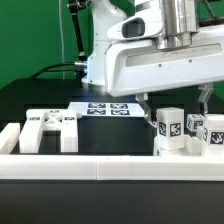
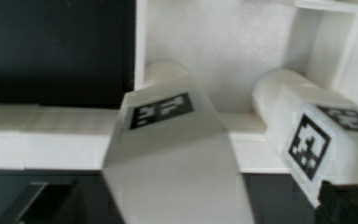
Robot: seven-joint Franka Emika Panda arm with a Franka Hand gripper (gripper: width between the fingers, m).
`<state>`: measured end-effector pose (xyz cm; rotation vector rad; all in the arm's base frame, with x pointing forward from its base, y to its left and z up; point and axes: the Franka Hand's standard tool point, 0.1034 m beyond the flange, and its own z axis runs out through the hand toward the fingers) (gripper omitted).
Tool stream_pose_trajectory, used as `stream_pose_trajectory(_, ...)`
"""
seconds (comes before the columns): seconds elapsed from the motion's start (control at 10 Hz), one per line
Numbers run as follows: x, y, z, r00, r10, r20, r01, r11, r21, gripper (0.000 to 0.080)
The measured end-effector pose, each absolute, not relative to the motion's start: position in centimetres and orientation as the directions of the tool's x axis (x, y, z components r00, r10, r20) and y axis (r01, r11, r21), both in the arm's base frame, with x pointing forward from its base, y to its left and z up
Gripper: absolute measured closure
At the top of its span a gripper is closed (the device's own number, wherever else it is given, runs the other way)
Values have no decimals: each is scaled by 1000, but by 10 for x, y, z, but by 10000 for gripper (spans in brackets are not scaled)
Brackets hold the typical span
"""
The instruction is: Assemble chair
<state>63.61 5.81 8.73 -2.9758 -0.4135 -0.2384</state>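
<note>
Where a low white rail (image 1: 100, 165) edges the black table (image 1: 40, 100), the loose parts of the chair lie inside it. At the exterior view's left, a slotted chair panel (image 1: 50, 130) lies on the table close to the rail's corner, well apart from the gripper. Near the middle and farther back, the marker board (image 1: 108, 108) lies flat, showing its black-and-white square tags. At the exterior view's right, three blocky chair pieces (image 1: 170, 128) stand upright and close together just behind the rail, each with a square marker tag on its face.

The gripper (image 1: 176, 103) hangs directly above these pieces, its jaws spread wide and clamped on nothing. One dark finger (image 1: 148, 104) hangs just beside the leftmost piece, and the other is above the rightmost ones.

The wrist view looks down on one piece (image 2: 149, 150) and a second piece (image 2: 309, 120), side by side with a gap between them. Each carries a patterned tag.
</note>
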Motion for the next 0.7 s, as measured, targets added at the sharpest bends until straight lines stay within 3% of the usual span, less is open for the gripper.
stream_pose_trajectory(0.1,636,57,86,943,284,175,304,-947,-100,150)
stream_pose_trajectory(0.3,636,57,86,942,286,175,306,-947,-100,414)
stream_pose_trajectory(0.4,636,56,86,942,285,175,305,-947,-99,414)
stream_pose_trajectory(0.5,636,56,86,945,277,174,297,-950,-101,509)
stream_pose_trajectory(0.7,636,56,86,954,245,171,265,-958,-107,509)
